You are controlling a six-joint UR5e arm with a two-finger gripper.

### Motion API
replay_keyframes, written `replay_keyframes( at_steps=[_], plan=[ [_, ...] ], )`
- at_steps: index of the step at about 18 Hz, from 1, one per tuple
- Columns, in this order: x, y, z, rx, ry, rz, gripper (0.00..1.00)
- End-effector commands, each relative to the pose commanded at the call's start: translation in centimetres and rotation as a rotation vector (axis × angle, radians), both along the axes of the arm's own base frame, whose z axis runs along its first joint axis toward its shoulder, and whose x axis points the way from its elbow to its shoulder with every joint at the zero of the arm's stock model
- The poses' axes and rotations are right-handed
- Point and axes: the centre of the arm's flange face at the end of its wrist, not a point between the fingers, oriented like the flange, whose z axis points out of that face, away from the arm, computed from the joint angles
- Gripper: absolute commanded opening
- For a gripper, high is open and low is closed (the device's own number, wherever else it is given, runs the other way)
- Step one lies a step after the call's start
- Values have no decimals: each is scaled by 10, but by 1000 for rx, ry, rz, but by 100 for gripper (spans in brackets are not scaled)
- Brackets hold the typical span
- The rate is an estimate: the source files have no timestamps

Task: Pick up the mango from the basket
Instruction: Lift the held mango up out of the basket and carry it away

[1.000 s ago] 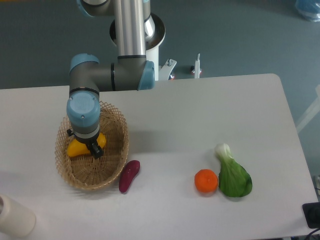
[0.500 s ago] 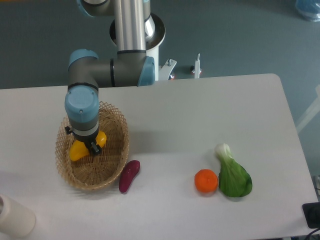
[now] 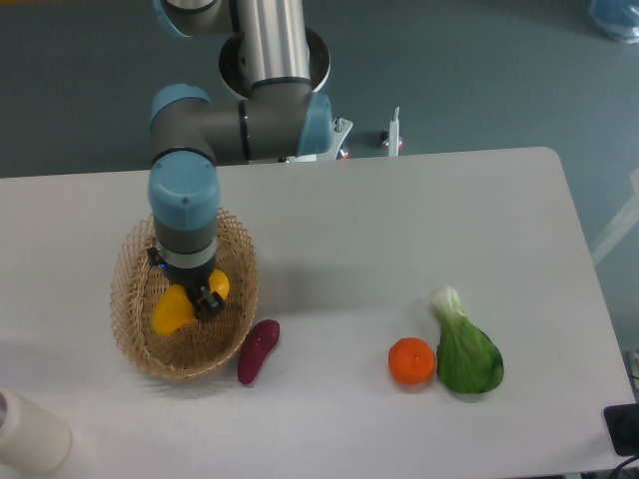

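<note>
The yellow-orange mango [image 3: 172,309] hangs over the inside of the oval wicker basket [image 3: 128,329], at the left of the table. My gripper [image 3: 196,297] reaches straight down from the arm's blue-capped wrist and is shut on the mango, whose ends stick out on both sides of the dark fingers. The wrist hides the fingers' upper part and the basket's back middle. I cannot tell how far the fruit stands above the basket floor.
A small purple sweet potato [image 3: 258,350] lies just right of the basket. A round orange fruit [image 3: 411,361] and a green bok choy [image 3: 464,345] sit at the right. A white cylinder [image 3: 25,431] stands at the front left corner.
The arm has shifted right and toward the front with the mango held. The fruit now sits closer to the basket's middle than a second ago.
</note>
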Motion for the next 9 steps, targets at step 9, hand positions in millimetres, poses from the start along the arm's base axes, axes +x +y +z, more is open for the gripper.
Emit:
replay_keyframes(
  at_steps=[9],
  plan=[
    [-86, -38, 21, 30, 41, 137, 45]
  ],
)
